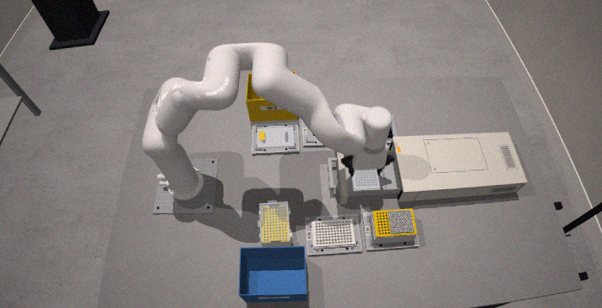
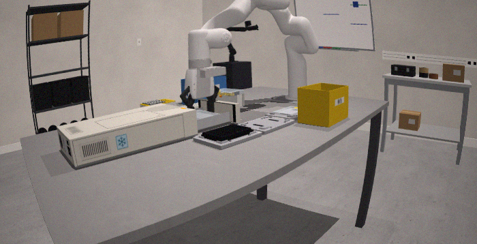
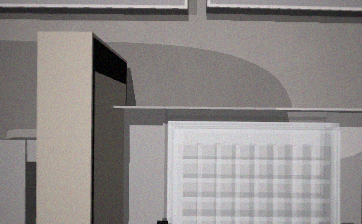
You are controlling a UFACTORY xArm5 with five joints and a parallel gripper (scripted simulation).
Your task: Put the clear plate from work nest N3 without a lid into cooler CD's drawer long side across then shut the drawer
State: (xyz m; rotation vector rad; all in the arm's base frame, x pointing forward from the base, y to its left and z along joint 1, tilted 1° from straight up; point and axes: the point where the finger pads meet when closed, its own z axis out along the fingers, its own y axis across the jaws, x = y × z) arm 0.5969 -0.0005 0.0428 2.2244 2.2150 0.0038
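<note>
My gripper (image 1: 366, 173) (image 2: 201, 107) is shut on the clear plate (image 1: 366, 181) (image 3: 257, 172), over the middle of the open drawer (image 1: 389, 193) (image 2: 219, 120). The plate is low and looks level; whether it rests on the drawer floor between locators I cannot tell. Its far part is hidden under the gripper in the top view. The drawer's cream front (image 3: 64, 125) stands left of the plate in the wrist view. The cooler CD (image 1: 456, 177) (image 2: 143, 125) stands to the right of the drawer, its orange lamp (image 1: 399, 150) lit. An empty nest (image 2: 269, 124) shows beside the black plate's nest; its label is unreadable.
A yellow bin (image 1: 271, 111) (image 2: 314, 108) and a nest with a small yellow piece (image 1: 261, 135) stand at the back. A blue bin (image 1: 273, 285), a lidded yellow plate (image 1: 275, 224), a white plate (image 1: 334, 233) and a yellow rack (image 1: 382, 223) stand at the front.
</note>
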